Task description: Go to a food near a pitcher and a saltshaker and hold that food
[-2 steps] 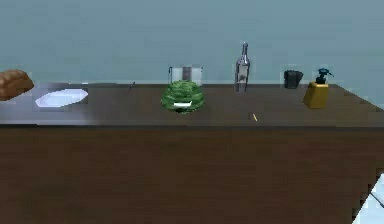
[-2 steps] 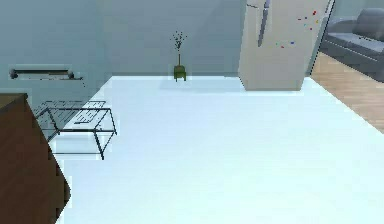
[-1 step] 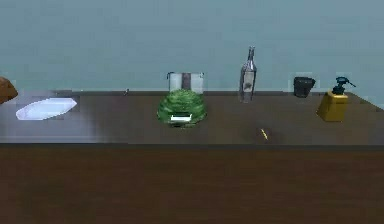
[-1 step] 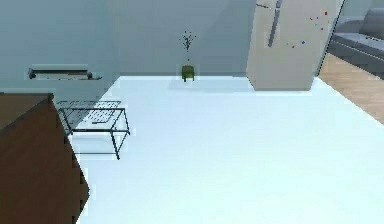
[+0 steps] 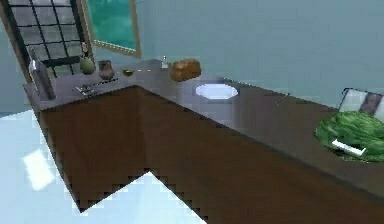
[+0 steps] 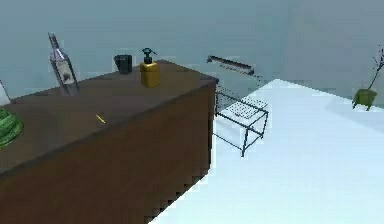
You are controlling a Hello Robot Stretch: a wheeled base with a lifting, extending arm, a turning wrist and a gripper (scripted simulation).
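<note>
A brown loaf-like food [image 5: 184, 70] lies on the far part of the dark L-shaped counter [image 5: 260, 125]. Just left of it stands a tiny pale shaker-like thing [image 5: 165, 62]. Farther left along the counter sit a round green jug [image 5: 87, 65] and a small dark bowl-like item [image 5: 128, 72]. A leafy green head [image 5: 355, 133] rests on the counter at the forward view's right edge, and its rim appears again at the arm side view's left edge [image 6: 8, 128].
A tall clear bottle [image 5: 40, 75] and some utensils [image 5: 95, 88] sit at the counter's left end, with a white round dish [image 5: 217, 92] mid-counter. The arm side view has a clear bottle [image 6: 62, 65], dark cup [image 6: 123, 63], yellow dispenser [image 6: 150, 72], wire chair [image 6: 240, 108] and open pale floor.
</note>
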